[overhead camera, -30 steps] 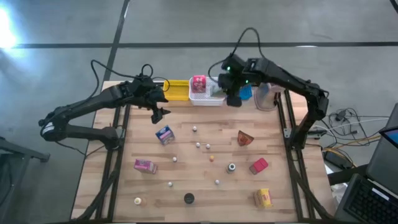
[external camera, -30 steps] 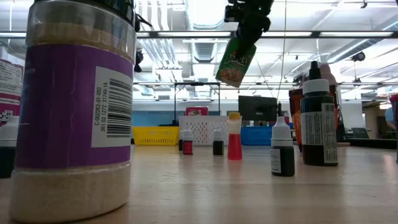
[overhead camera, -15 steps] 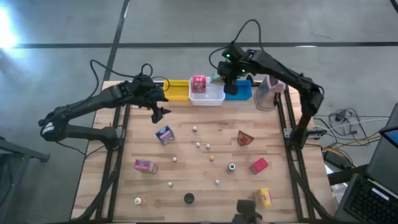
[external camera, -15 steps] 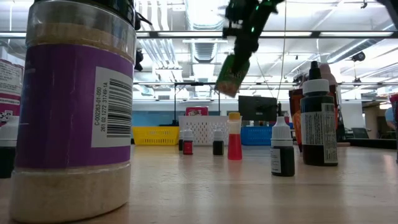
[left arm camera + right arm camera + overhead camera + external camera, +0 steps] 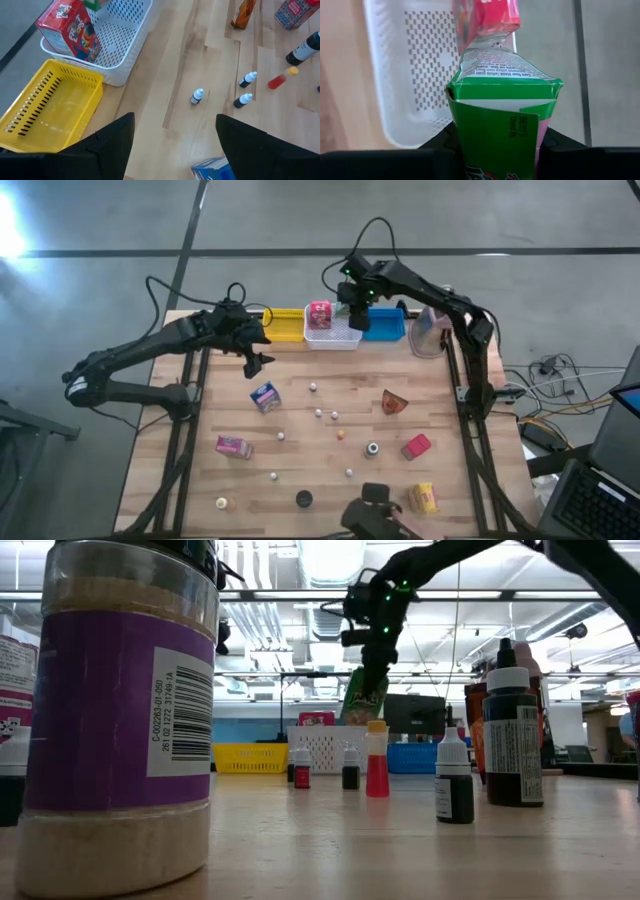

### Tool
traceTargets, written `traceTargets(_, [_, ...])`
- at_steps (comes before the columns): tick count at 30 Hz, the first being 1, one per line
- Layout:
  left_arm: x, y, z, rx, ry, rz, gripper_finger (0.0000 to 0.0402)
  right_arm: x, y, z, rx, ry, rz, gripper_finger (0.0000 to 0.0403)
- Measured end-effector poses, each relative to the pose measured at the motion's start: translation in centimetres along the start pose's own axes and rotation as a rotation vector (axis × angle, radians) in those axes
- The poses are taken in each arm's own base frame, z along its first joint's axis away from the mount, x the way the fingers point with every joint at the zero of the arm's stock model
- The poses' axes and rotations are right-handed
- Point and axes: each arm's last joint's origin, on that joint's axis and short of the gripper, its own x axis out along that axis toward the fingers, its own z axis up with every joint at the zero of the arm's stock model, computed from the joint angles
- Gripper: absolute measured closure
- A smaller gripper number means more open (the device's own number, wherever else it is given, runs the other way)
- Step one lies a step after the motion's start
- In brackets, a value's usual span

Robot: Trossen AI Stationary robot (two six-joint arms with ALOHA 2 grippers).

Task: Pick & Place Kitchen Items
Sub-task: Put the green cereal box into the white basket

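Near edge of wooden slatted table (image 5: 300,470): we see yellow packet (image 5: 423,498), small dark round cap (image 5: 304,499), pink packet (image 5: 233,446), red packet (image 5: 416,446).

Mid-table: blue packet (image 5: 265,396), brown triangular packet (image 5: 394,402), tiny whitish bottles (image 5: 319,413).

Left gripper (image 5: 259,362) hovers above table just beyond blue packet, fingers spread wide, grasping nothing.

Far edge: right gripper (image 5: 351,320) clenched on green carton (image 5: 500,125), hanging over white perforated basket (image 5: 332,335) with red box (image 5: 320,314) inside. We note yellow bin (image 5: 286,323) and blue bin (image 5: 385,326) on either side.
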Motion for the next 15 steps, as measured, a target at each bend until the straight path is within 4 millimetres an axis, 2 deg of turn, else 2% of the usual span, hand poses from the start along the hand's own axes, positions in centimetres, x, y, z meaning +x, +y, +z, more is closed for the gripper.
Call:
traceTargets(7, [0.0,0.0,-0.1,0.002,0.006,-0.001,0.0117,2.8,-0.6,0.8,0.000,0.031,0.023,0.0273])
traceTargets(15, [0.0,0.0,-0.1,0.012,0.009,-0.001,0.0117,6.8,-0.8,0.3,0.005,0.109,0.081,0.0291])
